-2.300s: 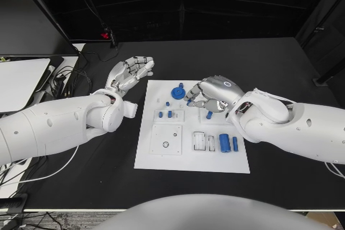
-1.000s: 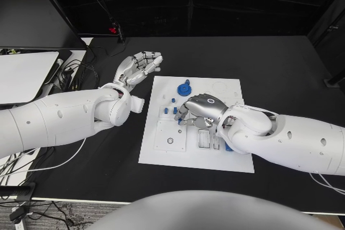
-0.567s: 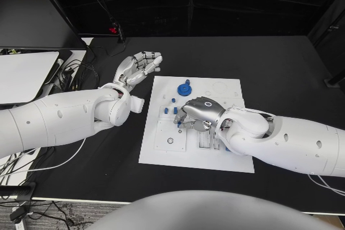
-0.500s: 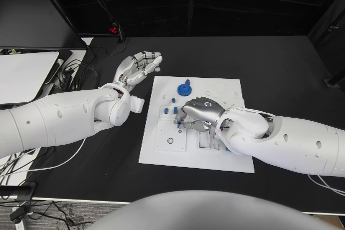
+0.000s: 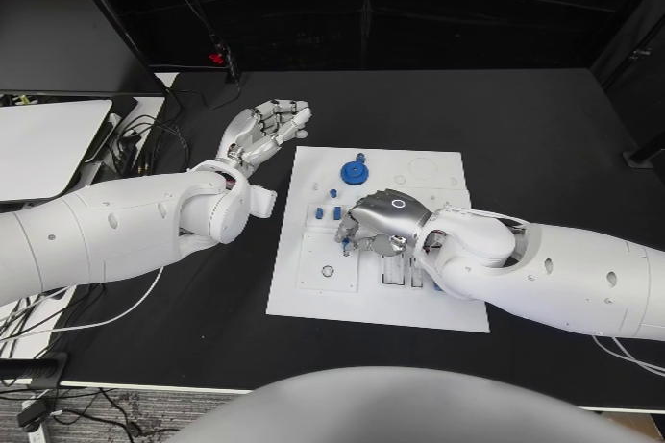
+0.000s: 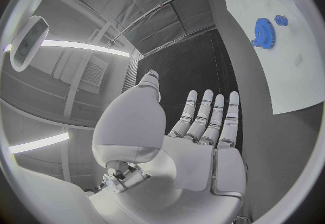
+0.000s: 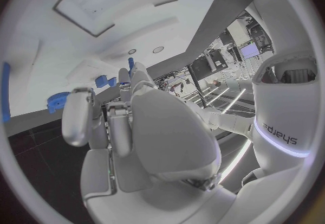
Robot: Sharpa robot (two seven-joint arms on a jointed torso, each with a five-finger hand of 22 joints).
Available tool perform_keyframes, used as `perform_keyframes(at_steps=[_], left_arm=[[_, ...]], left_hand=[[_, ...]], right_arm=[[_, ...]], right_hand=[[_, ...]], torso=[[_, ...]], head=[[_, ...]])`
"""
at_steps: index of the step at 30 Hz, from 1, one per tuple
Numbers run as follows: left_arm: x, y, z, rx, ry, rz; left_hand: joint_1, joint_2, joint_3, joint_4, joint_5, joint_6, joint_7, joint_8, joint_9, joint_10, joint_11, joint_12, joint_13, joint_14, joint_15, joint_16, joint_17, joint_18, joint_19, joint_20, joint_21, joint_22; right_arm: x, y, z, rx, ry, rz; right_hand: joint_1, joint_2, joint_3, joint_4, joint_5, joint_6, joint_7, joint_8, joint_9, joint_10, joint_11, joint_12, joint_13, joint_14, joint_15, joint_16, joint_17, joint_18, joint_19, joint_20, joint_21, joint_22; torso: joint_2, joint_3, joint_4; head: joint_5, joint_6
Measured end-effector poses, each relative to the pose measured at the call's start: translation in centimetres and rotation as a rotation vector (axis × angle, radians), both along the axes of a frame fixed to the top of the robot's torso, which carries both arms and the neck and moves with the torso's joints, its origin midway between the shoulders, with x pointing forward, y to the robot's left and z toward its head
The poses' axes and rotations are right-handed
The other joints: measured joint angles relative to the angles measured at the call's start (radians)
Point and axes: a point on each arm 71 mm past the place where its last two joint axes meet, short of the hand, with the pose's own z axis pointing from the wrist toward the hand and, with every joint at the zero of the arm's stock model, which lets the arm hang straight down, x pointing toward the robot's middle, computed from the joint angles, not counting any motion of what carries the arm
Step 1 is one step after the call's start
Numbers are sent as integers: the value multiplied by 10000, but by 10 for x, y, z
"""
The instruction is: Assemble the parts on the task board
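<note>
The white task board (image 5: pixel 312 299) lies in the middle of the table. A blue gear (image 5: pixel 355 173) stands near its far edge, and small blue pegs (image 5: pixel 323 212) stand left of centre. My right hand (image 5: pixel 377 222) hovers low over the board's middle with its fingers curled down. In the right wrist view a thin blue peg (image 7: pixel 130 63) shows at its fingertips, above the board (image 7: pixel 81 29), with the gear (image 7: pixel 57 102) further off. My left hand (image 5: pixel 270 126) is held palm up with fingers apart and nothing in it, off the board's far left corner (image 6: pixel 291 45).
A white panel (image 5: pixel 41 145) and loose cables (image 5: pixel 138 145) lie at the table's left edge. My right forearm (image 5: pixel 554 270) covers the board's right side. Black table surface (image 5: pixel 166 347) stretches in front of the board.
My right hand has moved from beside the gear toward the board's middle and lowered slightly, fingers still curled. The left hand has stayed where it was.
</note>
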Motion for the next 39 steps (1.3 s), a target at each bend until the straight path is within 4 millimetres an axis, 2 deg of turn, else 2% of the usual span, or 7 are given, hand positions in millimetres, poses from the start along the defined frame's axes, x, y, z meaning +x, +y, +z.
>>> perform_keyframes(at_steps=[11,14,39], left_arm=[[0,0,0,2,1,2],[0,0,0,4,1,6],[0,0,0,9,2,14]], left_hand=[[-5,5,0,0,0,0,0,30,-2,0,0,16,-6,-5,-5,8,-4,0,0,0,0,-1],[-12,93,0,0,0,0,0,64,-14,0,0,65,-21,-34,-34,75,-41,-1,0,0,0,-12],[-12,93,0,0,-1,1,0,64,-13,1,0,64,-20,-34,-34,75,-40,-1,0,0,0,-12]], right_arm=[[0,0,-1,-130,58,45],[0,0,-1,-143,63,58],[-1,0,-2,-213,111,113]], right_hand=[[0,0,24,-24,0,-6,-5,-1,-5,0,0,0,0,0,0,0,0,0,0,0,0,-1],[0,0,24,-24,0,-6,-5,-1,-9,0,0,0,-1,0,0,0,0,0,0,0,-41,-1],[0,0,23,-24,0,-9,-8,-2,-7,0,0,0,-1,0,0,0,0,0,0,0,-41,-2]], torso=[[0,5,1],[-1,5,1],[-1,4,1]], head=[[-12,0],[-13,0],[-43,0]])
